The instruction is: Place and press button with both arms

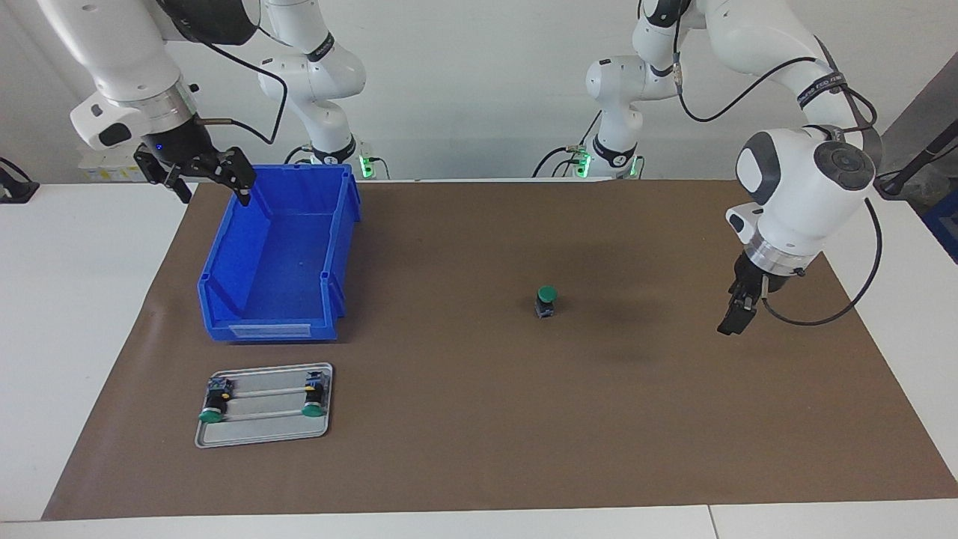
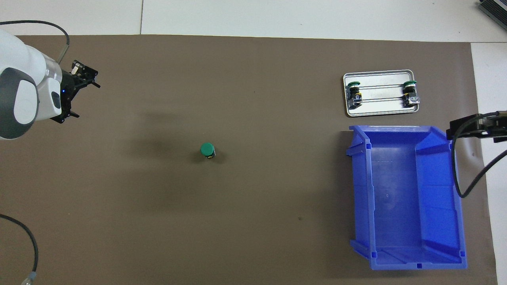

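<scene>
Facing view: the button point(image 1: 546, 301) stands upright on the brown mat point(image 1: 479, 449), green cap up, near mid-table and somewhat toward the left arm's end, nothing touching it. Left gripper point(image 1: 737, 314) hangs low over the mat at the left arm's end, well apart from the button, holding nothing; seen edge-on, so the fingers don't show a gap here, but I take them as spread. Right gripper point(image 1: 200, 171) hovers by the outer side of the blue bin point(image 1: 247, 314), near its tray end, jaws spread, empty. Two more buttons lie on their sides on the metal tray point(image 1: 262, 438), which sits farther from the robots than the bin. Overhead view: button point(image 2: 207, 150) alone on bare mat, cap facing up. Left gripper point(image 2: 77, 93) is off over the mat's edge area, fingers apart, nothing between them. Only a bit of the right gripper point(image 2: 461, 126) shows, by the bin's rim point(image 2: 396, 128). The bin looks empty. Judgement: placing looks done, since one button is already upright on the mat; the press is what's left, no finger on the cap yet.
</scene>
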